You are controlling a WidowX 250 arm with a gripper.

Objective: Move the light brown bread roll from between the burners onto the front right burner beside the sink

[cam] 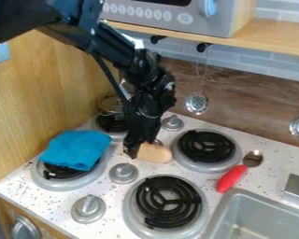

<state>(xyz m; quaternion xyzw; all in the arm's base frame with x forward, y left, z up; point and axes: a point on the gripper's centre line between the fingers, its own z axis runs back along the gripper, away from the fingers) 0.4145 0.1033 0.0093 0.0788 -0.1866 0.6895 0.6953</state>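
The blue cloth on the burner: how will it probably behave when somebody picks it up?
The blue cloth is probably floppy: it lies in soft, uneven folds, so it should sag from the pinched point. It seems folded over itself, so it may open when lifted. Its edge might catch on the burner, whose coil shows beneath.

Single camera view noted. Camera sat above the front of the stove top (22, 187), somewhat toward the sink (249, 227) side. It looked down at a slant, facing the back-left corner, between the wood panel (49, 88) and the back wall (255, 100). Range was fairly close: four burners fit in frame, while the sink and the microwave (222, 25) were cut off at the edges.
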